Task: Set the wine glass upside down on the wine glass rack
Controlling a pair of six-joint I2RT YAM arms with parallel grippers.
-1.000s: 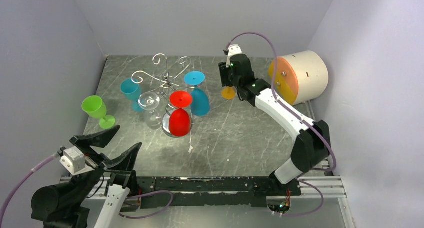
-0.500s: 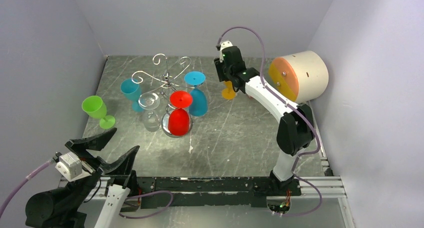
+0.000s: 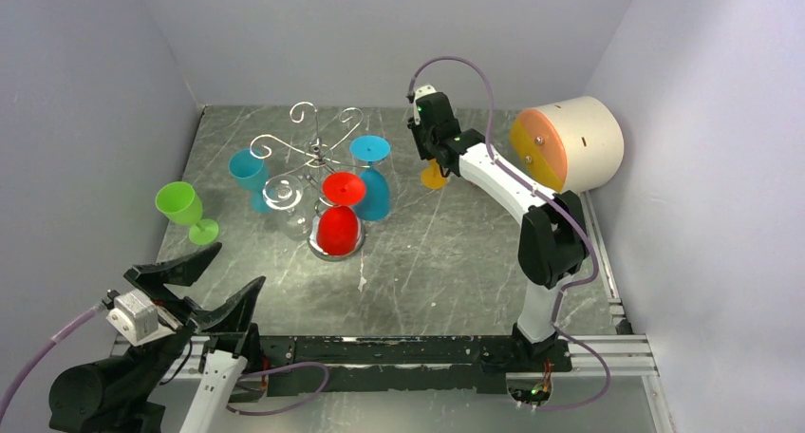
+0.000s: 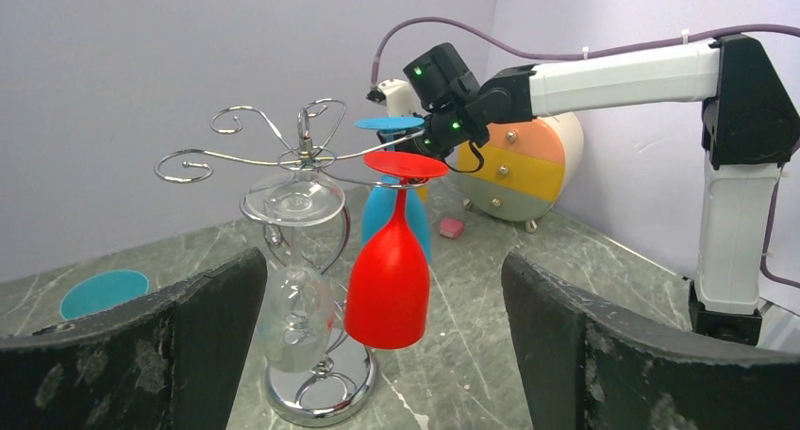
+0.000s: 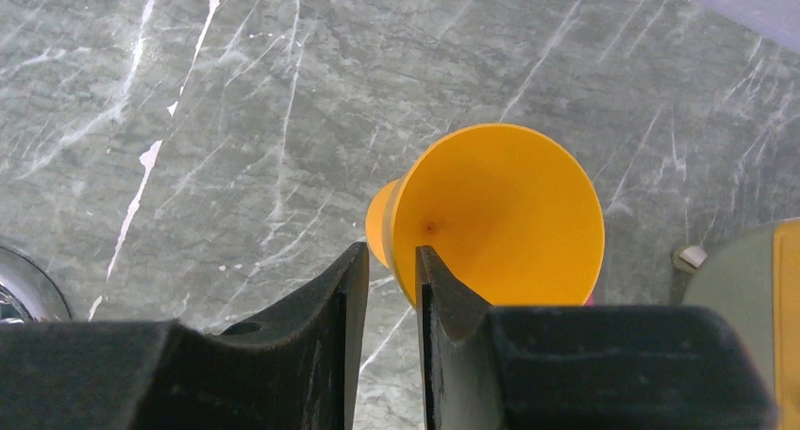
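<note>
Orange wine glass (image 5: 500, 213): right of wine glass rack (image 3: 318, 158), foot down, bowl up, long axis upright. Right gripper (image 5: 391, 251) fingers nearly together astride bowl rim, grip not discernible. Left gripper (image 3: 239, 265) fingers spread wide.

A cream drum (image 3: 579, 143) lies on its side at two o'clock on the grey marbled table (image 3: 456, 262), its peach-and-yellow face turned toward nine o'clock. A small pink piece (image 4: 451, 227) lies near it.

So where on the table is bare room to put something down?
The widest bare patch lies near right, between the wine glass rack and the right arm. It is crowded around the rack, at the green glass on the left and the orange glass.
</note>
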